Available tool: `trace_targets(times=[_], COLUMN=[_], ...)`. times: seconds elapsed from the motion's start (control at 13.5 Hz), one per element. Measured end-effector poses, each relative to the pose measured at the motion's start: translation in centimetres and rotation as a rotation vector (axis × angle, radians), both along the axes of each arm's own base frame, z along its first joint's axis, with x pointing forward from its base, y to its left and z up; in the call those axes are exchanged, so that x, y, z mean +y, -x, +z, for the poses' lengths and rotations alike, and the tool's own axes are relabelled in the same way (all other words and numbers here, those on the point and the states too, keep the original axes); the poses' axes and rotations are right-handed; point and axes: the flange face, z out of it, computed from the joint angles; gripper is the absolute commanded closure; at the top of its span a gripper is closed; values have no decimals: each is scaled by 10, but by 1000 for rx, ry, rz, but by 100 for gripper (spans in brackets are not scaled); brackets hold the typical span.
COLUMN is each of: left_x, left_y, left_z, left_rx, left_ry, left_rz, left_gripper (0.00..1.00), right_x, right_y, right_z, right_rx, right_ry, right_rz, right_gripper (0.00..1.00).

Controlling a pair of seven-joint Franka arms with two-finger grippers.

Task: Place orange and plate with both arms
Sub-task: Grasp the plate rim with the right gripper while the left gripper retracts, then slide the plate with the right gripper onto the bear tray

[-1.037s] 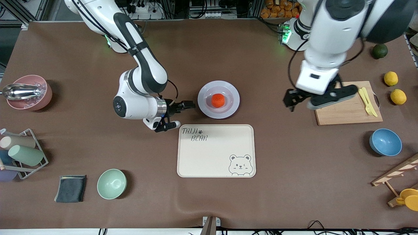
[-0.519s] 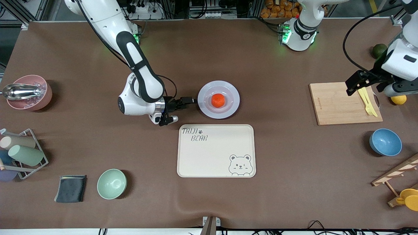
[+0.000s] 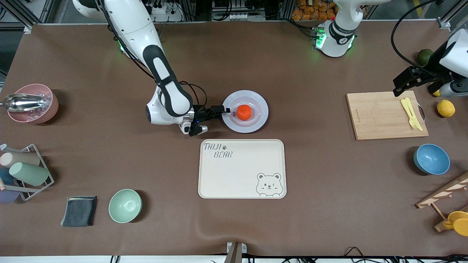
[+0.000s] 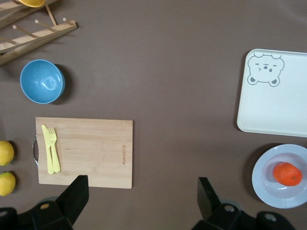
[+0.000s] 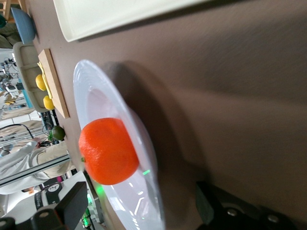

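In the front view, your orange (image 3: 244, 112) sits in the plate (image 3: 256, 125), which lies on the table just farther from the camera than the bear-print tray (image 3: 241, 168). Your right gripper (image 3: 221, 112) is low at the plate's rim, fingers apart. Your left gripper (image 3: 409, 81) hangs over the cutting board's (image 3: 380, 117) corner.

In the left wrist view, its fingers (image 4: 76, 194) are spread wide above the board (image 4: 91, 151).

In the right wrist view, the plate's rim (image 5: 144, 143) lies between the parted fingers (image 5: 72, 203), with the orange (image 5: 108, 151) close.
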Motion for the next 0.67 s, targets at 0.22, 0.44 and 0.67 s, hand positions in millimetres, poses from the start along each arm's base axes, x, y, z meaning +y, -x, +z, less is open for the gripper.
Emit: trace_targets(times=[0.22,0.44,0.67], left_x=[12,0,0], left_y=[0,2,3], left_z=[0,0,-1], left_rx=[9,15,28], left_ry=[25,24,24], left_rz=[-8,-28,-30], left_gripper=[0,0,0], right_x=[20,16,14], right_y=[16,16,16], right_z=[-2,-9,-13], right_rx=[-45,-92,-101], right_ry=[-22,-29,-28], right_rz=[48,78,84], right_gripper=[100,100,100])
